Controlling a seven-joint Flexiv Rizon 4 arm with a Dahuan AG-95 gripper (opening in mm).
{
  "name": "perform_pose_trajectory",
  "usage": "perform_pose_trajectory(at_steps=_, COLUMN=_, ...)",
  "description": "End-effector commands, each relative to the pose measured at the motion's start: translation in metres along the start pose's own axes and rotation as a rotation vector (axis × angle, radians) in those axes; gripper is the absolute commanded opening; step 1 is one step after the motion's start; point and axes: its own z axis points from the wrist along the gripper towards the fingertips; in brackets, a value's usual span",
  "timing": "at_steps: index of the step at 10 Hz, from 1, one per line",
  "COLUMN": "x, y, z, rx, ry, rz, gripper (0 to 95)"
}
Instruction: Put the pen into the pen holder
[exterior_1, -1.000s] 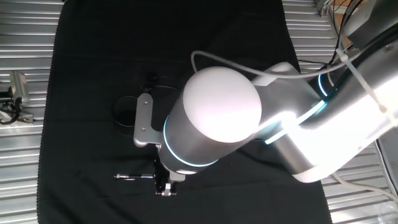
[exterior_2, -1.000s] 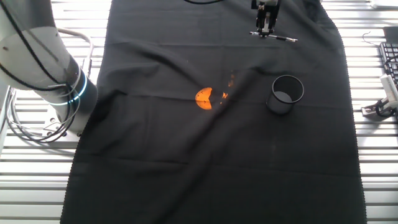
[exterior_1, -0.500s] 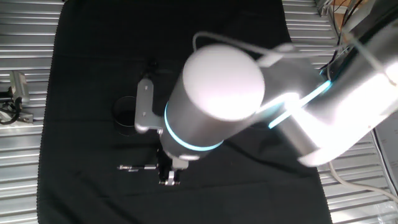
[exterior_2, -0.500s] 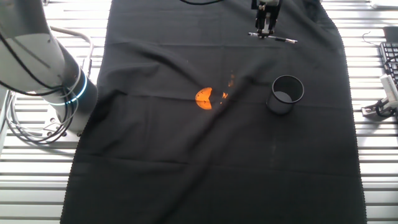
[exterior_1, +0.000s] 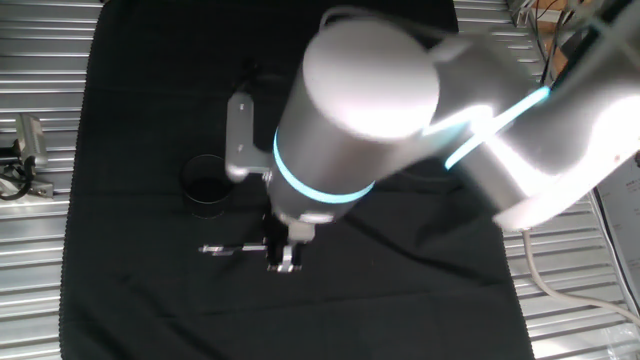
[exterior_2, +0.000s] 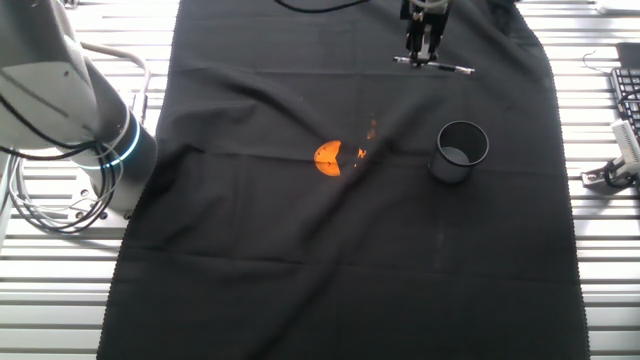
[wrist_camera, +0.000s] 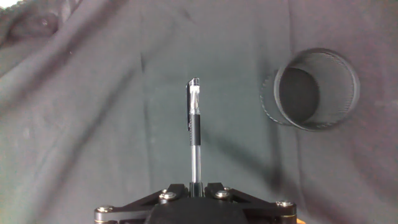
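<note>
In the one fixed view, the short round black cylindrical pen holder (exterior_1: 205, 185) stands upright at the left on the wrinkled black cloth (exterior_1: 140, 110) that covers the slatted metal table (exterior_1: 40, 250). Just to its right and nearer the camera, the slim black pen with a silver tip (exterior_1: 228, 249) sticks out sideways, roughly level, from the two-finger gripper (exterior_1: 284, 262), whose fingers are pinched on one end of it; the pen's free end points toward the left. Above the gripper the big white and grey arm (exterior_1: 370, 110), ringed with a blue light band, fills the middle and right of the view and hides much of the cloth. In the other fixed view, the arm's base (exterior_2: 70, 110) stands at the left edge beside the cloth, a small flat orange print marks the cloth near its middle, the gripper (exterior_2: 422, 55) hangs at the top edge with the pen (exterior_2: 445, 67) crosswise in it, and the pen holder (exterior_2: 459, 151) stands further right and nearer the camera, well apart from the pen. In the hand view, the pen (wrist_camera: 194, 134) runs straight away from the closed fingers at the bottom centre, raised off the cloth, and the pen holder (wrist_camera: 317, 89) lies open-mouthed to its right, its dark inside showing, apart from the pen.
</note>
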Motion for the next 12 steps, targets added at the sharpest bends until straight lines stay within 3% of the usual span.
perform_pose_trajectory(at_steps=1, x=0.004, y=-0.010, z=-0.005, rx=-0.006, ry=0.003, rz=-0.005, gripper=0.0)
perform_pose_trajectory(at_steps=8, x=0.017, y=-0.047, z=-0.008, rx=-0.013, ry=0.003, rz=-0.038, gripper=0.0)
perform_pose_trajectory(at_steps=12, x=0.020, y=-0.056, z=-0.008, rx=-0.015, ry=0.004, rz=-0.047, gripper=0.0)
